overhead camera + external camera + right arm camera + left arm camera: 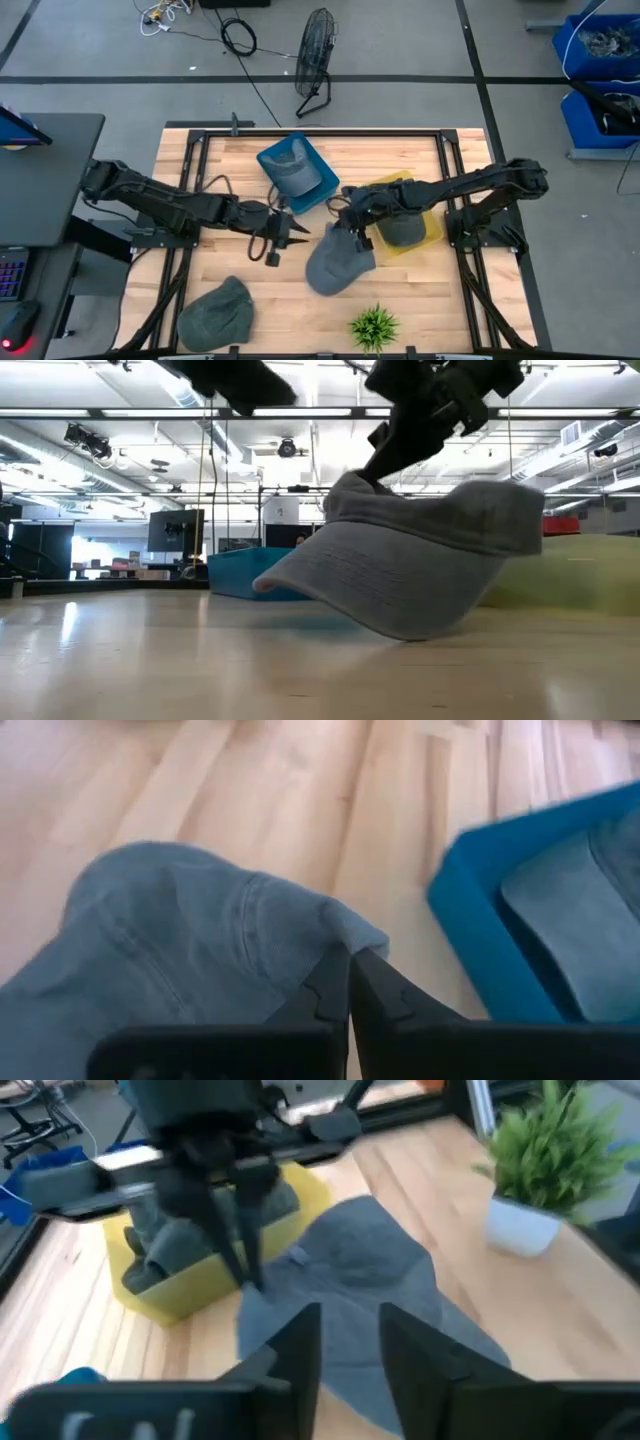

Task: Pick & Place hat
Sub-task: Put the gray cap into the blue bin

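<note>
A grey cap (336, 264) sits near the table's middle, in front of the yellow bin; it also shows in the low view (420, 570) and the left wrist view (350, 1280). My right gripper (352, 226) reaches in from the right and is shut on the cap. My left gripper (285, 236) hovers open just left of the cap, touching nothing, with its fingers (300, 1355) pointing toward the cap. A second grey-green cap (217, 312) lies on its underside near the table's front left. My right gripper (350, 988) pinches a raised fold of the cap's cloth (345, 932) at its top edge between the two fingers. The fingers (395, 455) come from above, slanting down. The cap hangs tilted below them, and I cannot tell whether its low edge (410, 635) touches the table.
A blue bin (322, 185) holding a grey cap stands behind the grippers. A yellow bin (432, 232) with another cap stands to the right, under the right arm. A small potted plant (373, 327) stands at the front edge. Bare wood lies between the two front caps.
</note>
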Controlling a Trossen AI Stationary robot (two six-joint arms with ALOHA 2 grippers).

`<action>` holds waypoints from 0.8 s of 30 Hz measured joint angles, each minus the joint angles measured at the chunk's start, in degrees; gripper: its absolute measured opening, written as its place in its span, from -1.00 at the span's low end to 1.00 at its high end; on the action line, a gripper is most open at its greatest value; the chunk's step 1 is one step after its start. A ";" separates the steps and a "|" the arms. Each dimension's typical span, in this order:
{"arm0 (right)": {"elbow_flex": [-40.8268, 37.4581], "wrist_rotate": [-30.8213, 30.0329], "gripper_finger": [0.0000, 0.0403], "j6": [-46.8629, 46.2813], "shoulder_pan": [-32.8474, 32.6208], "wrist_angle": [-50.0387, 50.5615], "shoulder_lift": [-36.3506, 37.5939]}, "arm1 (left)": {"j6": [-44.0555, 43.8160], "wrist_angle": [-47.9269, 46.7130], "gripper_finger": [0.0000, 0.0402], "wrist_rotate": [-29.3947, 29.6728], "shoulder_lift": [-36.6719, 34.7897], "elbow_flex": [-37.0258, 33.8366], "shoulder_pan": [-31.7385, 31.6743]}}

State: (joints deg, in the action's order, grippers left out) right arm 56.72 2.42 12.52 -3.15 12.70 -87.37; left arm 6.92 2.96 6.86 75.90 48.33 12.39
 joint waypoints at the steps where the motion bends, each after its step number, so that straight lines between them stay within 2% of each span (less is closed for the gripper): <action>1: -0.01 0.03 -0.98 0.01 0.67 0.23 -0.07 | 0.78 -0.17 -0.40 -0.02 1.06 -0.02 -0.03; 5: -0.01 0.33 -0.98 0.07 3.03 0.17 -0.59 | 6.53 1.94 -0.22 0.01 7.39 -0.13 0.10; 9: -0.01 5.07 -0.98 0.96 4.72 -1.25 -0.59 | 14.05 7.36 -0.12 0.01 13.54 -0.02 0.17; 13: -0.01 8.06 -0.98 1.58 5.87 -2.60 -0.59 | 18.03 8.18 -0.10 0.44 17.56 2.39 0.17; 19: -0.01 9.11 -0.98 3.01 6.88 -3.54 -0.59 | 28.29 9.18 -0.12 0.56 21.61 5.40 0.69; 24: -0.01 9.11 -0.98 3.01 6.88 -3.73 -0.59 | 26.50 5.99 -0.13 0.39 22.18 5.81 0.68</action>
State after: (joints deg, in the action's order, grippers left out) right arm 56.71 11.53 15.53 3.73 8.98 -87.96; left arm 33.42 8.94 7.25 98.08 54.14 13.07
